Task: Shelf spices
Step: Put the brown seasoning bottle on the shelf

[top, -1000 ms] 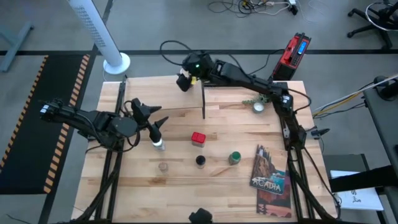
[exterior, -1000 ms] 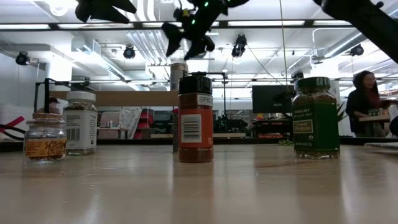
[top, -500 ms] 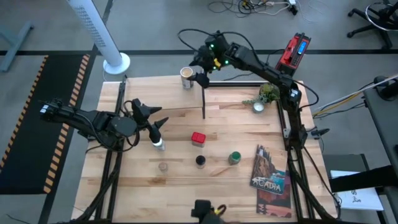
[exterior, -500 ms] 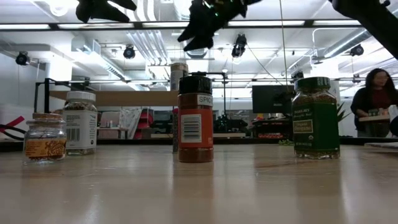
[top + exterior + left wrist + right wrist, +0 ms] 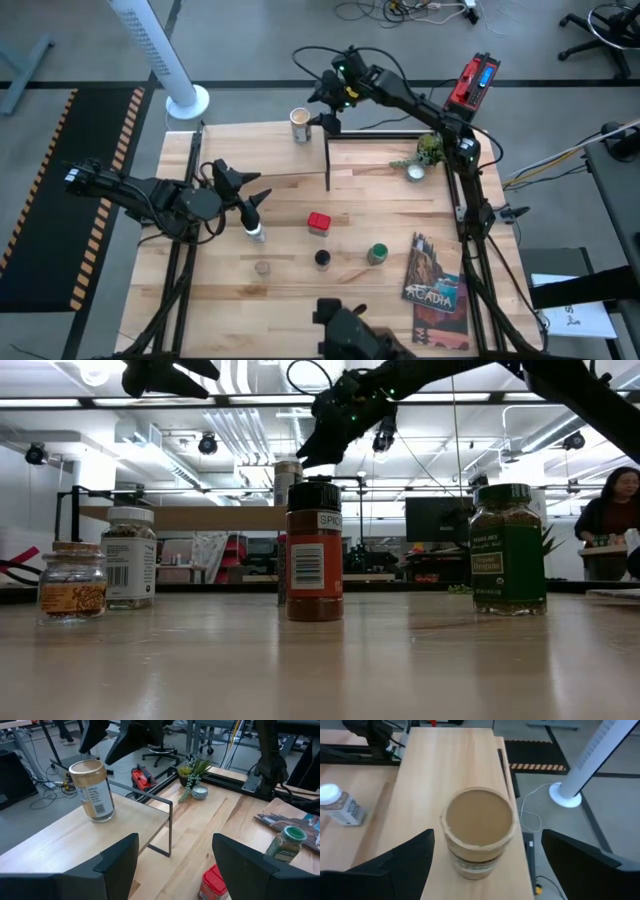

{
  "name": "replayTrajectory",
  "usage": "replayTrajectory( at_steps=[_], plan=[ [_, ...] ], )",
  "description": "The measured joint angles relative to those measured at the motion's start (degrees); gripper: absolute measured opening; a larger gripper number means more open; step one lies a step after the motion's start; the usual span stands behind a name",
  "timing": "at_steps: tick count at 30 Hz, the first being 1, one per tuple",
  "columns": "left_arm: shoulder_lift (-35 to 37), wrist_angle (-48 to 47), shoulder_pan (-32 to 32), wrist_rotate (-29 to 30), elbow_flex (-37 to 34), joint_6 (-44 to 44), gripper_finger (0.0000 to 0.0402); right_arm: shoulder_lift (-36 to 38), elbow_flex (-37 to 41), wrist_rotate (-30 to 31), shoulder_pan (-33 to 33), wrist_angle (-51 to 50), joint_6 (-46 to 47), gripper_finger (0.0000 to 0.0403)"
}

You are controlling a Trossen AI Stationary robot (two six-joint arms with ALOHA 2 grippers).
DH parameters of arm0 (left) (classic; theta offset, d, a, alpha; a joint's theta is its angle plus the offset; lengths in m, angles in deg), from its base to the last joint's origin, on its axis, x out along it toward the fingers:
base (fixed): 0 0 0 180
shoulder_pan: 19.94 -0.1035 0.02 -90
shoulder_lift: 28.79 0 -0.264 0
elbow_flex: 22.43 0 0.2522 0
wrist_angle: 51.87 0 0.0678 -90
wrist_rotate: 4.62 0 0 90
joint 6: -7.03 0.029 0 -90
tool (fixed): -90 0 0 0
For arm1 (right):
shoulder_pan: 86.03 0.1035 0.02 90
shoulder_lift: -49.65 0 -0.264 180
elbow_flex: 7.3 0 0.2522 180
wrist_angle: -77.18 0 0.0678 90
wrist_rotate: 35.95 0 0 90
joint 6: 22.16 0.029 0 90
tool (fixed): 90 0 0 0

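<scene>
Tan canister (image 5: pixel 299 124) upright on the shelf (image 5: pixel 262 150), near its far end. Right gripper (image 5: pixel 330 97) above and just beside it, fingers apart, holding nothing. Left gripper (image 5: pixel 247 193) fingers apart too, above the white-capped jar (image 5: pixel 256 233).

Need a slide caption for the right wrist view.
Right gripper, fingers open, above the tan canister standing on the shelf.
</scene>
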Motion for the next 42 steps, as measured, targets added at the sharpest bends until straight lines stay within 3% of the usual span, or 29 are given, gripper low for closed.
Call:
replayTrajectory(
  at_steps=[16, 42],
  plan=[
    [0.8, 0.5, -4.0, 0.5, 0.1, 2.5, 0.0242, -2.9, 0.0, -5.9, 0.3, 3.8, -0.8, 0.0347],
    [0.9, 1.3, -4.3, 0.5, 0.1, 3.3, 0.0242, -6.0, 0.1, -5.5, 1.8, 10.6, 1.1, 0.0346]
  ],
)
